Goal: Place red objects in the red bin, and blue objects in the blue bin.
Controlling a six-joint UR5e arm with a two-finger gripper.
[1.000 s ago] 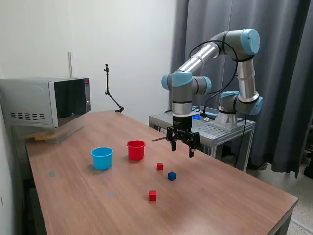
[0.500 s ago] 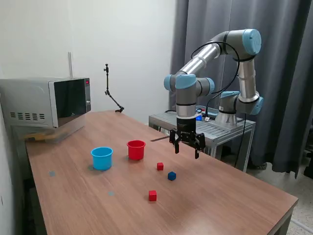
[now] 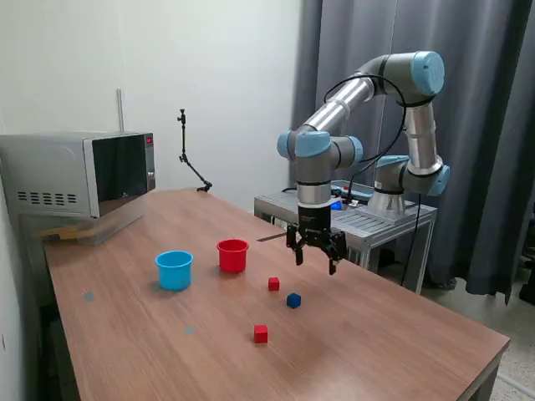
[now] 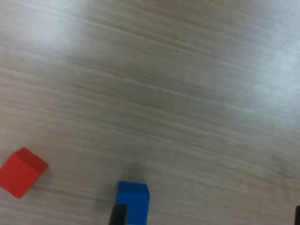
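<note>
Exterior view: wood table [image 3: 393, 334] fills most of the scene, w/ a microwave [image 3: 79, 175] at its far corner on the exterior view's left. UR5e arm [image 3: 368, 92] reaches over from a metal stand [image 3: 393, 221] behind the table, wrist pointing straight down. Gripper [image 3: 314, 256] hangs above the tabletop, fingers spread apart w/ nothing between them, up and to the exterior view's right of the cubes.

Light blue cup [image 3: 174, 270] and red cup [image 3: 232, 255] stand upright near each other, apart, blue one toward the exterior view's left. Can't tell what is inside either.

Cubes lie on bare table, exterior view's right of the cups: one red cube [image 3: 273, 284], a dark blue cube [image 3: 293, 300] just beside it, not touching, and a second red cube [image 3: 261, 334] nearer the camera, apart from both.

Wrist view, blurry: blue cube [image 4: 133, 200] at frame edge beside a dark fingertip [image 4: 118, 214], a red cube [image 4: 21, 172] near it, rest is wood grain.
</note>
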